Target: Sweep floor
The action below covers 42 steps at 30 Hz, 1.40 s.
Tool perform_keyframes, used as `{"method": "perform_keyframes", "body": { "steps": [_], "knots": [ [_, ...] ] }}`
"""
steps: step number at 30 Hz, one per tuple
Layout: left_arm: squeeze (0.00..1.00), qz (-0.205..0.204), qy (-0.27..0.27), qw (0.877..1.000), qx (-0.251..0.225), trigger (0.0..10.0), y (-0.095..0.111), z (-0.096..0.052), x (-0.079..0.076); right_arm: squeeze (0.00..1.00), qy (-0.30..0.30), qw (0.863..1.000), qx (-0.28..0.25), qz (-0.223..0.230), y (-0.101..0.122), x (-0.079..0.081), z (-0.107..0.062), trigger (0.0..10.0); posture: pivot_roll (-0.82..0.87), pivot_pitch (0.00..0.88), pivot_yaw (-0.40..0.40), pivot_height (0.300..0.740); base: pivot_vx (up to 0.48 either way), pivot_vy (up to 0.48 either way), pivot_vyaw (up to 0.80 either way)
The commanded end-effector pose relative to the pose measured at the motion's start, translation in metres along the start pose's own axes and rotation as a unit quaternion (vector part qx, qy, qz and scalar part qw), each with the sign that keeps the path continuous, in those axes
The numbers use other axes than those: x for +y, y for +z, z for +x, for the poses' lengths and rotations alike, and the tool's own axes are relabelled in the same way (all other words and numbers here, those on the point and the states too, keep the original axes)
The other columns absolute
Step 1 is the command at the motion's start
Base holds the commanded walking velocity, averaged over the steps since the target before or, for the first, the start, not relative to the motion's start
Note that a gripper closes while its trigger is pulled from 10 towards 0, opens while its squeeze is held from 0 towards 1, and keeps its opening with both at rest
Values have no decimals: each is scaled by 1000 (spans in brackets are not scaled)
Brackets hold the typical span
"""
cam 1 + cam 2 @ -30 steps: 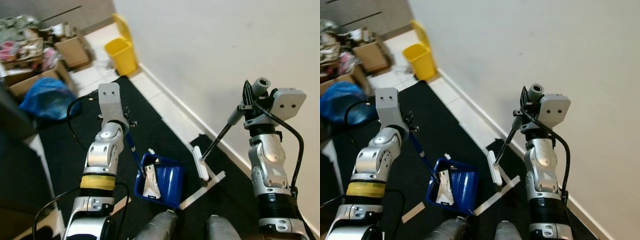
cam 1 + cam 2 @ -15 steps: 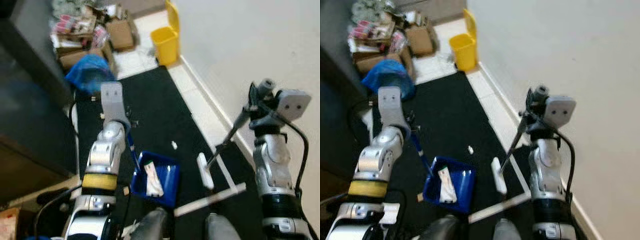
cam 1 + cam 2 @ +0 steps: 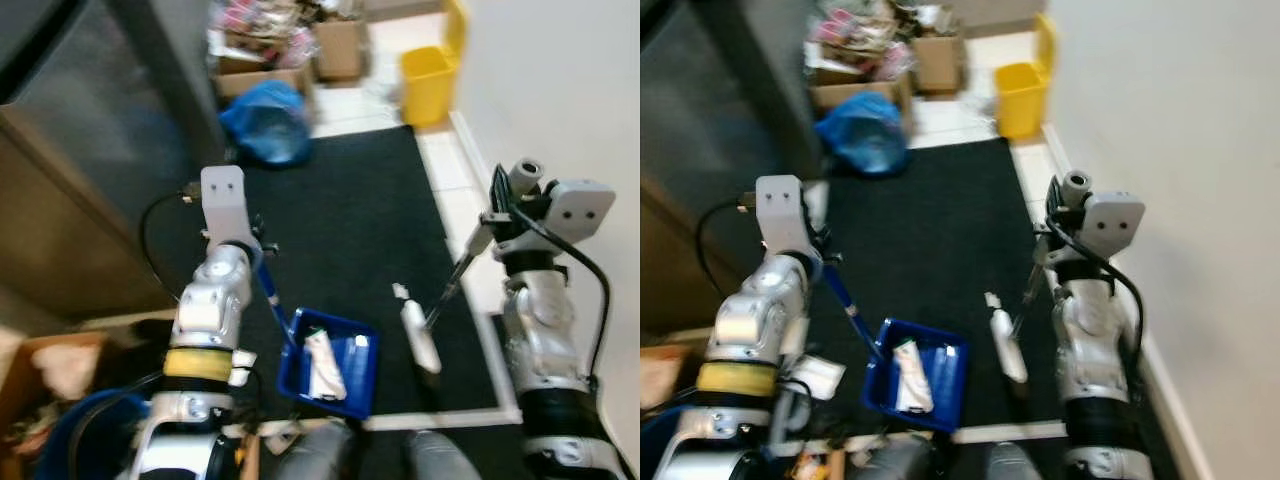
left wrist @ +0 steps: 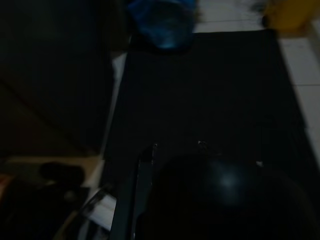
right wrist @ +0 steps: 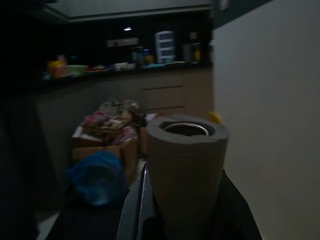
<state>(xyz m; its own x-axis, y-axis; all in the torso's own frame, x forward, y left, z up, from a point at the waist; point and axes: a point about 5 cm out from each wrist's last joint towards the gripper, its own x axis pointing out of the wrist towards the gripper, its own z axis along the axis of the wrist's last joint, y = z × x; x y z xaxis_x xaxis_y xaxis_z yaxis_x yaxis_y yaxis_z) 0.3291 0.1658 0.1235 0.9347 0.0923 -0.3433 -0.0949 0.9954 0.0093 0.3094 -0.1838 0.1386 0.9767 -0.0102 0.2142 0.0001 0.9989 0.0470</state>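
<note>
Both arms are bent up at the elbow, wrists at chest height. Left gripper (image 3: 252,262) is clamped on the blue handle (image 3: 270,305) of the dustpan (image 3: 330,364), which sits on the black mat (image 3: 340,220) with a white wrapper (image 3: 321,366) in it. Right gripper (image 3: 490,215) grips the grey broom handle (image 5: 185,175), pole slanting down-left to the white brush head (image 3: 420,340) on the mat, just right of the dustpan. Frames are blurred, so fingers probably closed tight. Yellow bin (image 3: 432,72) and blue bag (image 3: 268,122) sit at the mat's far end.
</note>
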Motion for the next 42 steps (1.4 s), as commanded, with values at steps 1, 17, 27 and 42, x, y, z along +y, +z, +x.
{"method": "perform_keyframes", "body": {
  "steps": [1, 17, 27, 42],
  "knots": [
    [0, 5, 6, 1000, -10, 10000, 3, 0, 3, 0, 7, 1000, -14, 5, 3, 5, 1, 10000, -72, 61, 94, 740, 0, 0, 800],
    [0, 6, 7, 1000, -8, 10000, 1, -1, 3, 0, 13, 1000, -12, 5, 2, 6, 2, 10000, -70, 60, 91, 740, 0, 0, 800],
    [0, 5, 8, 1000, -7, 10000, 0, -1, 3, 0, 14, 1000, -11, 6, 1, 7, 1, 10000, -68, 66, 92, 740, 0, 0, 800],
    [0, 4, 9, 1000, -5, 10000, -1, -3, 4, 0, 16, 1000, -8, 6, 0, 8, 0, 10000, -67, 75, 90, 740, 0, 0, 800]
  ]
}}
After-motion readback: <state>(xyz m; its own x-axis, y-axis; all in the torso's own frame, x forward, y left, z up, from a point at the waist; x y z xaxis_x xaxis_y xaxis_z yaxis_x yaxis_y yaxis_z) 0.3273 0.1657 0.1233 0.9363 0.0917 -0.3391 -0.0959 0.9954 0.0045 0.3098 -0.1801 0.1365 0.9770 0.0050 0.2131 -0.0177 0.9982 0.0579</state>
